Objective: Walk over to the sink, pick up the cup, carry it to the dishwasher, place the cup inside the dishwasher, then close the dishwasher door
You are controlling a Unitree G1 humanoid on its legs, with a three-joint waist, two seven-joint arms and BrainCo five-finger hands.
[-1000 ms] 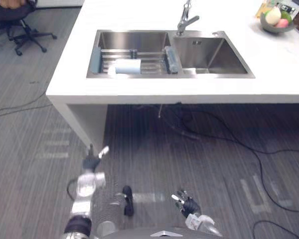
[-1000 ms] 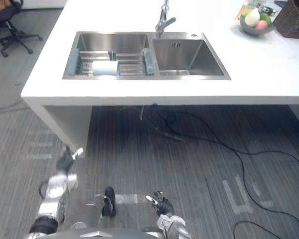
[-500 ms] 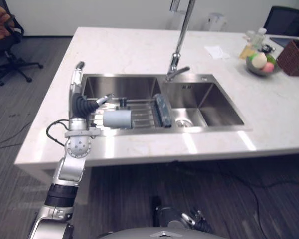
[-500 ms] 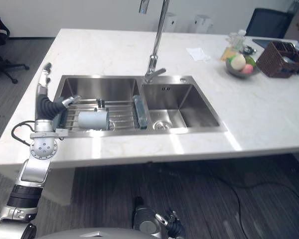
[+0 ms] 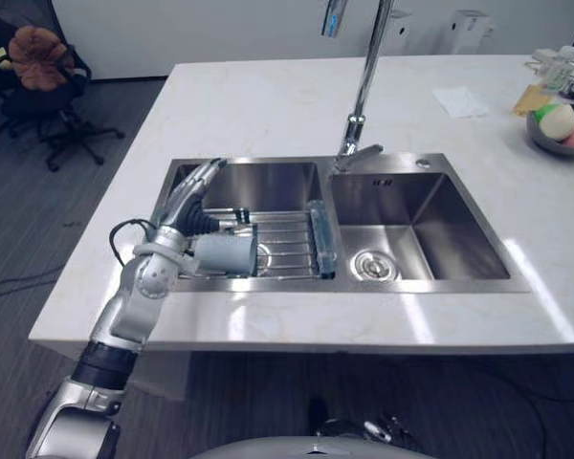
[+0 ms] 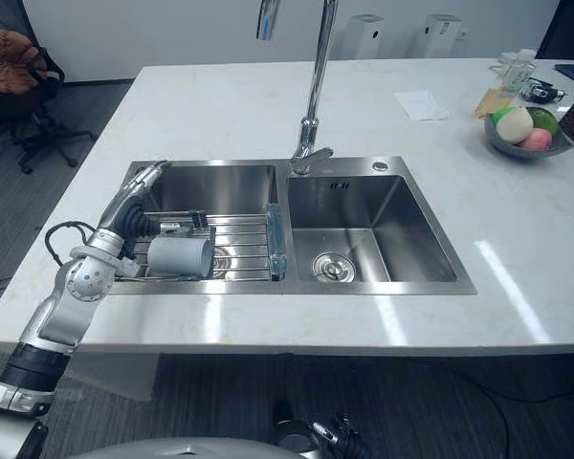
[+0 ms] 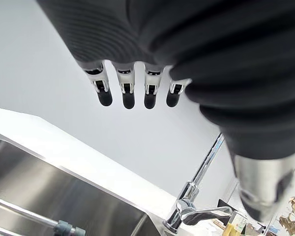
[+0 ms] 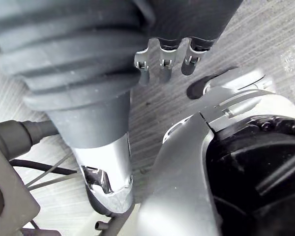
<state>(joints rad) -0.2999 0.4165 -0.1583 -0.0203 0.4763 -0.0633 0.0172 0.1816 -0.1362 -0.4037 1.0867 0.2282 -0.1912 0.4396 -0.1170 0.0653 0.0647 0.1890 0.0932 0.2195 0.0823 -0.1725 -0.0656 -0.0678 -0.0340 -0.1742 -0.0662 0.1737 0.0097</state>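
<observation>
Since half a second ago the left hand (image 5: 189,194) has tipped over. It stood upright above the sink's left rim then, and now it points forward and slightly up over the left basin (image 5: 268,182). The head view has also shifted, so the counter sits differently in the picture.

The hand's fingers (image 7: 128,96) are straight and spread a little apart in a row, with the thumb (image 7: 262,183) off to one side, and nothing lies between them. They reach toward the back left corner of the basin, above the steel wall.

The cup (image 5: 226,253), a grey-blue one, lies on its side on the wire rack (image 5: 285,251) that spans the left basin, toward the rack's left end. It sits nearer the robot than the fingertips, just beside the dark ribbed cover of the thumb's base and lower than the palm. Whether the cover touches the cup cannot be told. The fingers point past the cup and away from it, not around it.

A bluish bar (image 5: 320,239) closes the rack's right end, against the divider between the basins. The right basin (image 5: 430,220) has a round drain (image 5: 371,263) in its floor. The tall faucet (image 5: 366,96) rises behind the divider.

The right hand (image 6: 337,436) hangs low over the striped floor (image 6: 517,402), well apart from the sink. Whether it is open or closed cannot be told.

On the white counter (image 6: 220,105), far right, stands a bowl of fruit (image 6: 522,129).
</observation>
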